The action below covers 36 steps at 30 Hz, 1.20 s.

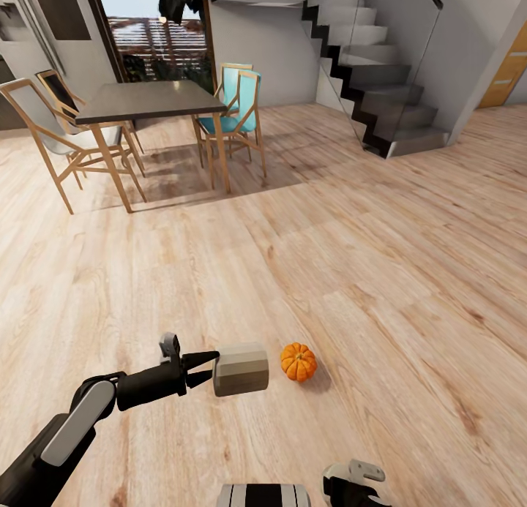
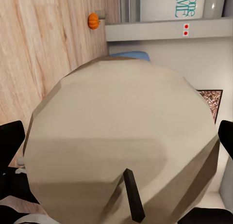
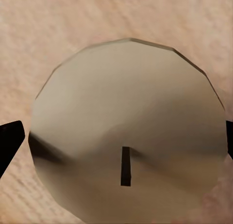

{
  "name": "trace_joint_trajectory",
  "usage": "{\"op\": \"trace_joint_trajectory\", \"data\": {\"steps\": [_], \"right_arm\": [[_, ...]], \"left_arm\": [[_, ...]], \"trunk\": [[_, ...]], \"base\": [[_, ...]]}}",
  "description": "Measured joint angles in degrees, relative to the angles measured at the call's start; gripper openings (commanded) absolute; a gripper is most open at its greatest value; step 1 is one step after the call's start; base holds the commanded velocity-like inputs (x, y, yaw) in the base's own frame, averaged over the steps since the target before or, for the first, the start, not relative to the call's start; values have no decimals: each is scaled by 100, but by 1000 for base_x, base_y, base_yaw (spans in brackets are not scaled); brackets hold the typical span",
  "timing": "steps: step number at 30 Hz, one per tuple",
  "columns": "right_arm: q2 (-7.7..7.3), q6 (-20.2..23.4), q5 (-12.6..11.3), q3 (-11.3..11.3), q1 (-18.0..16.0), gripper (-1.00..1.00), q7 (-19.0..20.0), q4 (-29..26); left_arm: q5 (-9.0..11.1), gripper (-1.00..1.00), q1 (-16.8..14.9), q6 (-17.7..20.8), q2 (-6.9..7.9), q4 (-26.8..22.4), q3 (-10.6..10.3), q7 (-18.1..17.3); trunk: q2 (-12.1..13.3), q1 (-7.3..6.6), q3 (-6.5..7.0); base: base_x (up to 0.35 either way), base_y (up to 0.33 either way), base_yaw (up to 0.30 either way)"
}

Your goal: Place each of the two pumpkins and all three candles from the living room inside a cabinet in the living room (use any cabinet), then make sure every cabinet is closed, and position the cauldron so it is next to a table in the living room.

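Between the left gripper's (image 1: 208, 368) dark fingers a stubby beige candle (image 1: 241, 369) is sitting on its side, clamped at its end and held off the wood floor (image 1: 380, 273). From the left wrist camera its round wick end (image 2: 121, 141) is facing the lens, with one black fingertip (image 2: 9, 136) showing at either edge of it. A second candle (image 3: 128, 132) is lying between the right gripper's (image 3: 116, 136) fingers, their dark tips (image 3: 9, 136) standing at both sides of its rim above bare floor; the pictures are not showing whether those tips are pressing it, so I cannot tell if that hand is gripping. Just beside the left-hand candle a small orange pumpkin (image 1: 298, 362) is resting on the boards. Wide open flooring is stretching ahead. Well away, a dark-topped dining table (image 1: 150, 101) with wooden chairs (image 1: 44, 137) is edging the room on the left, and a grey staircase (image 1: 380, 75) is rising on the right.
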Motion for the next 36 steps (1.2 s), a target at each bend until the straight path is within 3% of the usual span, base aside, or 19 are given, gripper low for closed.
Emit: {"op": "trace_joint_trajectory", "data": {"steps": [36], "right_arm": [[0, 1, 14, -1, -1, 100, 0, -2]], "left_arm": [[0, -100, 0, 0, 8, -9, 1, -9]], "trunk": [[-4, 8, -66]], "base": [[0, 0, 0]]}}
